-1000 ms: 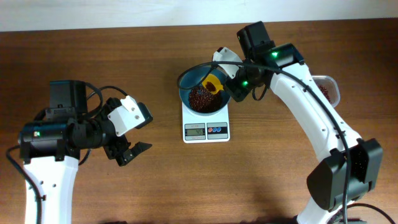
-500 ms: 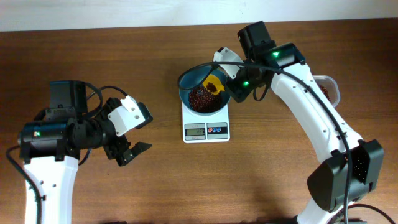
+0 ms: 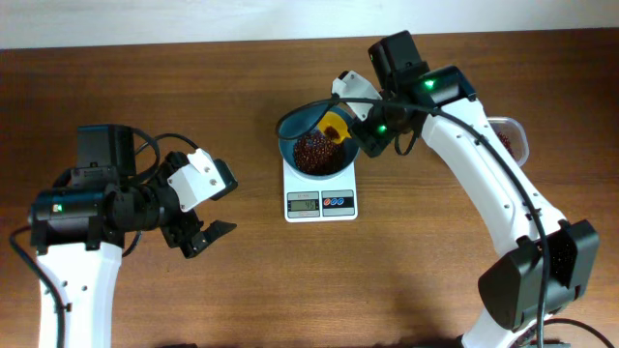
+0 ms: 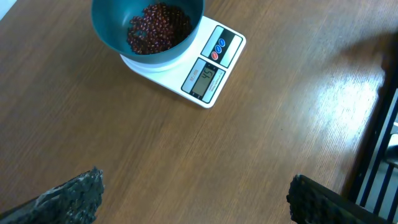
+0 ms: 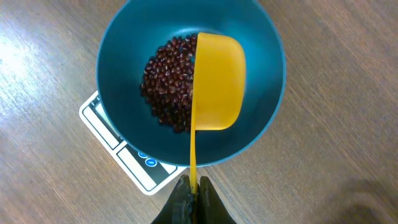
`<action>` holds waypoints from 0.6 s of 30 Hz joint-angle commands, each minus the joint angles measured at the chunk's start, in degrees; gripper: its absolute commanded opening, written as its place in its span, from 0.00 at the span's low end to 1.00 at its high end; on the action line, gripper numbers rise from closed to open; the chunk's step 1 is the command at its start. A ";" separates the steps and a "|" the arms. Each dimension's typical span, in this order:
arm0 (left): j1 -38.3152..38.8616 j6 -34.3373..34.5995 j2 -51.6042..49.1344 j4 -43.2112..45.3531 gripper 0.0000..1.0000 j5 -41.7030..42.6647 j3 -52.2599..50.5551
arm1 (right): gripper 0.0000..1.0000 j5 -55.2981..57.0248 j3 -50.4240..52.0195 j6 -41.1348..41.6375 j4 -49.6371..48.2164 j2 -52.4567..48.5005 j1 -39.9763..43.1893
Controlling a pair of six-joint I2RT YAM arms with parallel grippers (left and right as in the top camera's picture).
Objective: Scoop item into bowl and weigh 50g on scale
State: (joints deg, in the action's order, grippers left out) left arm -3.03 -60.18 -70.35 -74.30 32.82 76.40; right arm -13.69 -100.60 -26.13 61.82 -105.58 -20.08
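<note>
**Beans in the bowl – the reading is left to settle**

Overhead: the teal bowl (image 3: 286, 128) sits on the white scale (image 3: 293, 203) at the middle of the table, a heap of dark reddish-brown beans (image 3: 311, 153) in its bottom. A clear tub (image 3: 515, 135) shows partly behind the right arm.

Left wrist: the left gripper (image 4: 193, 202) hangs over bare wood, well apart from the scale, with its jaws spread wide and nothing between them. The display digits read about 45.

Right wrist: the right gripper (image 5: 193, 191) is pressed together on the thin handle of a yellow scoop (image 5: 216, 81) held over the bowl – from overhead, some beans show in it.

Scooping looks well along. What is left is likely checking for fifty grams and then adding or removing beans.
</note>
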 commanded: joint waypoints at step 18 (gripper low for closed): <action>-0.24 0.74 0.17 -0.09 0.99 1.27 0.72 | 0.04 0.20 -1.73 1.38 -0.09 1.95 -0.44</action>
State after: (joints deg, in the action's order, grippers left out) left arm -3.03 -60.18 -70.35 -74.30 32.82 76.40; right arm -13.69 -100.73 -25.30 61.73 -105.58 -20.14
